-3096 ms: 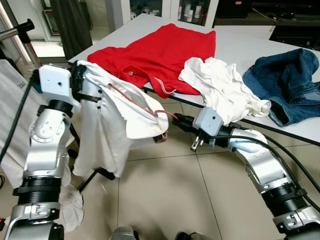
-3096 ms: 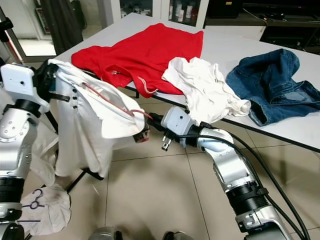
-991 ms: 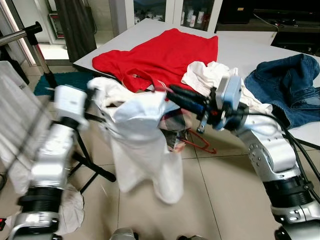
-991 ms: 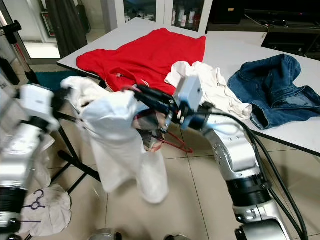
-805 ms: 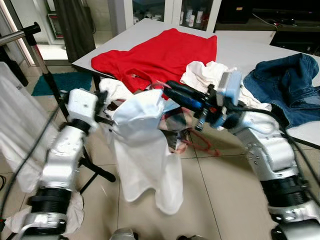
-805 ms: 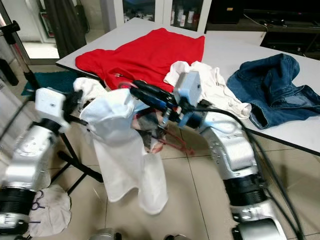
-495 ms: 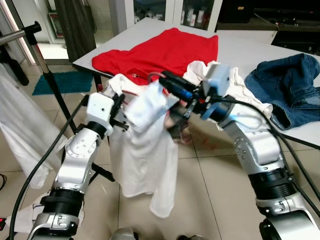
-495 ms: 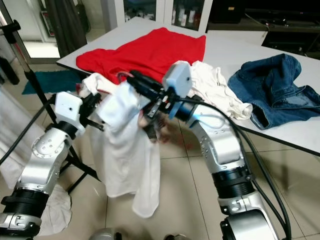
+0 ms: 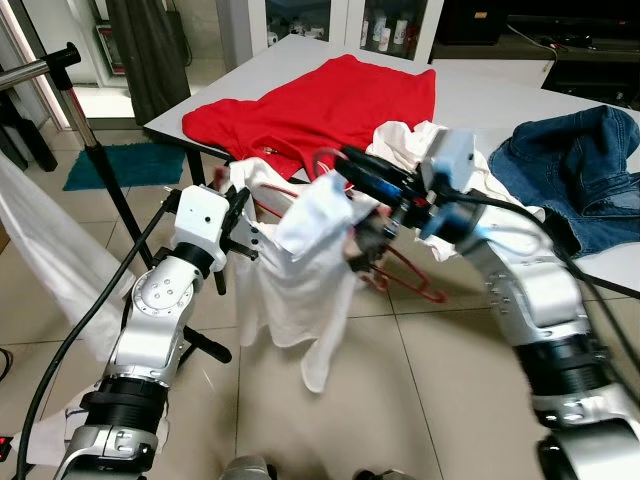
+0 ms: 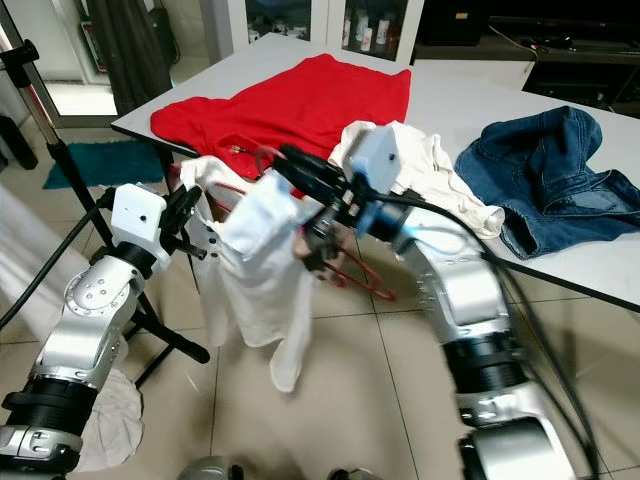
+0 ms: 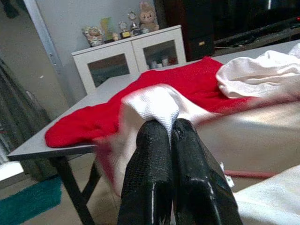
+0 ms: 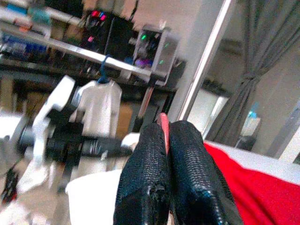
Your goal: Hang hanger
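Note:
A white shirt (image 9: 300,265) hangs in the air in front of me on a red hanger (image 9: 405,275), whose lower bar pokes out under the cloth. My left gripper (image 9: 245,225) is shut on a fold of the shirt near its collar; the left wrist view shows the white cloth (image 11: 152,103) pinched at the fingertips. My right gripper (image 9: 350,162) reaches in from the right above the shirt and is shut on the hanger's red hook (image 12: 163,125). The rest of the hanger is partly hidden inside the shirt.
A white table (image 9: 480,85) behind the shirt carries a red shirt (image 9: 320,100), a crumpled white garment (image 9: 425,150) and blue jeans (image 9: 585,160). A metal rack pole (image 9: 105,165) with a hanging white garment (image 9: 40,250) stands at the left. Black cables trail from both arms.
The right gripper has moved up with the hook, and the shirt now hangs spread between both grippers. The hanger's red bar has come into sight below the cloth.

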Available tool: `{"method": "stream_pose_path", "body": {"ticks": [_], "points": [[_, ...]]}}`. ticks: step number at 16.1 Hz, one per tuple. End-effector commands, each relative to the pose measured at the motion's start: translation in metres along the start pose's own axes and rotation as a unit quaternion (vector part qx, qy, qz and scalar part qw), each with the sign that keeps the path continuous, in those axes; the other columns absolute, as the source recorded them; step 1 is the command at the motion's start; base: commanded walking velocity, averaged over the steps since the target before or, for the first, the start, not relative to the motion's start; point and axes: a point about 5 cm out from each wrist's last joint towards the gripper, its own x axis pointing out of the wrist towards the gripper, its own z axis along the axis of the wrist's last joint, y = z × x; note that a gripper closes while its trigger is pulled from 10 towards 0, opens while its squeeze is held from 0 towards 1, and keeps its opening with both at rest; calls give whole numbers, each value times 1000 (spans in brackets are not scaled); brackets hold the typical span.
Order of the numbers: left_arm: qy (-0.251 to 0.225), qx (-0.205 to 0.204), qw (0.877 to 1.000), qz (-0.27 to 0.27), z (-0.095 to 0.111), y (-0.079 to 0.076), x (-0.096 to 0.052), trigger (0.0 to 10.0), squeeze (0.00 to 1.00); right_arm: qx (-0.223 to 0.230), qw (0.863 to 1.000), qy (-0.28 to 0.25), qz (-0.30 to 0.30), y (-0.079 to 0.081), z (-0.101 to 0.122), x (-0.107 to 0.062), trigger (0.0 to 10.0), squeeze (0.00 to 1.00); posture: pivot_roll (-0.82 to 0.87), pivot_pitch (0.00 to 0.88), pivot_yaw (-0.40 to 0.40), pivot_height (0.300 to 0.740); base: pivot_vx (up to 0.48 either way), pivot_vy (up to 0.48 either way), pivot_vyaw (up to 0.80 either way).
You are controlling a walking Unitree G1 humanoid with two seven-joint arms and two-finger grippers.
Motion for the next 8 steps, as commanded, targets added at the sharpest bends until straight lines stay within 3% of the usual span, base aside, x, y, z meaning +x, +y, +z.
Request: {"method": "stream_pose_path", "body": {"ticks": [1,5,8], "points": [[-10,20,999,27,7,19,0,0,0,6,1000,17,1,-2,-6,-9,0,243,75,0,-8,740,0,0,0],[-17,30,998,61,13,44,-6,0,0,14,998,-1,63,5,12,-20,0,192,68,0,-3,740,0,0,0],[-21,39,997,67,17,51,-7,0,0,40,995,-42,80,-10,35,-33,0,169,72,0,-3,740,0,0,0]]}}
